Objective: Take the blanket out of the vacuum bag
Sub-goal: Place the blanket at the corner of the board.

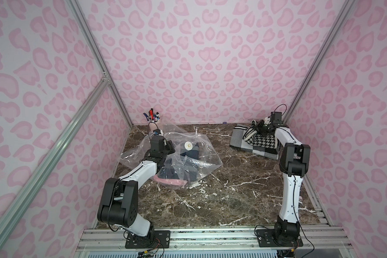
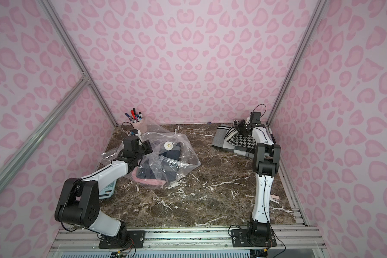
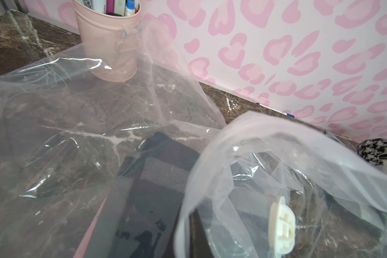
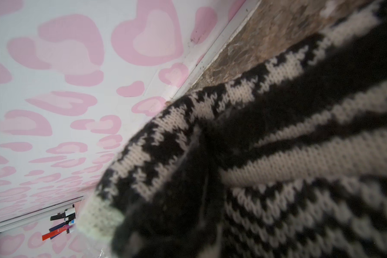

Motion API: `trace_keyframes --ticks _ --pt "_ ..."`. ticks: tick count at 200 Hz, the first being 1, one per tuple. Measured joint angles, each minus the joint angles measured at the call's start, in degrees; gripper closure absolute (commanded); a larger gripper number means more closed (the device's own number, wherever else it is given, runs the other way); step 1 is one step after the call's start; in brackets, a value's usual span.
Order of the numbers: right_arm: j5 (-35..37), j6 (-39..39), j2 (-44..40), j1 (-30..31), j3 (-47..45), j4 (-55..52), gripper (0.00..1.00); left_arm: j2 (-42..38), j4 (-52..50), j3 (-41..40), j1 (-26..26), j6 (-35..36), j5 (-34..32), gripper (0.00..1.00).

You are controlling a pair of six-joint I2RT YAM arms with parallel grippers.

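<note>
The bag [image 1: 210, 160] [image 2: 189, 161] lies crumpled at centre left in both top views, on the marble table [image 1: 232, 192]. Its round white valve [image 1: 188, 145] [image 2: 168, 146] faces up near the bag's upper middle. A dark cloth [image 1: 189, 156] with a pink edge sits inside the plastic, toward the lower part of the bag.

The left gripper [image 1: 167, 149] [image 2: 147, 149] is at the bag's left side, just left of the valve, with its jaws fully closed. Its fingers show just right of the wrist in the top views and at the bottom centre of the left wrist view, but I cannot tell whether any plastic is pinched. That wrist view shows loose folds of bag [image 3: 76, 134], the valve [image 3: 282, 225] at lower right and the dark cloth [image 3: 161, 178] under the plastic.

The blanket [image 1: 258, 144] [image 2: 239, 142], a black-and-white houndstooth knit, is out of the bag, in the upper right of both top views, well apart from it. The right gripper [image 1: 257, 127] [image 2: 241, 127] sits on the blanket's upper edge, jaws narrow on a bunched fold. In the right wrist view, knit [image 4: 277, 156] fills the right half of the frame.

A pink cup [image 1: 154, 122] [image 3: 107, 44] of pens stands at the upper left corner of the table, touching the bag's edge.
</note>
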Motion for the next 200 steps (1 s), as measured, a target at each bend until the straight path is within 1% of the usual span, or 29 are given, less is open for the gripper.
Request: trace_keyframes --ticks 67,69,73,83,88,91,94,100,111,134,152,179,200 --pt "-0.6 0.4 0.8 0.2 1.9 0.4 1.0 0.0 0.0 0.0 0.0 0.0 0.2 0.96" --pt "-0.6 0.4 0.8 0.2 2.0 0.5 0.98 0.0 0.0 0.0 0.0 0.0 0.2 0.96" --pt "-0.8 0.4 0.8 0.2 2.1 0.5 0.91 0.0 0.0 0.0 0.0 0.0 0.2 0.96" --pt "-1.2 0.4 0.8 0.2 2.3 1.0 0.69 0.0 0.0 0.0 0.0 0.0 0.3 0.96" --pt "-1.6 0.4 0.8 0.2 2.4 1.3 0.47 0.0 0.0 0.0 0.0 0.0 0.4 0.96" --pt "-1.8 0.4 0.8 0.2 2.4 1.4 0.38 0.0 0.0 0.0 0.0 0.0 0.5 0.96" --pt "-2.1 0.4 0.8 0.3 2.5 1.6 0.3 0.0 0.0 0.0 0.0 0.0 0.5 0.96" --pt "-2.6 0.3 0.9 0.3 2.7 1.8 0.23 0.0 0.0 0.0 0.0 0.0 0.7 0.96" --pt "-3.6 0.1 1.2 0.4 3.5 1.9 0.15 0.1 0.0 0.0 0.0 0.0 0.7 0.96" --pt "-4.5 -1.8 1.1 0.8 4.7 1.6 0.1 0.2 0.0 0.0 -0.1 0.0 1.1 0.96" --pt "-4.8 -2.5 -1.2 1.0 3.0 1.2 0.07 0.2 0.0 0.0 -0.1 0.0 1.1 0.96" --pt "-5.2 -3.4 -5.2 1.1 -1.6 3.9 0.07 0.7 0.3 0.0 -0.2 0.0 1.2 0.96" --pt "-6.8 -2.8 -5.2 1.4 -5.9 7.6 0.07 1.0 0.5 0.0 -0.4 0.0 1.4 0.96"
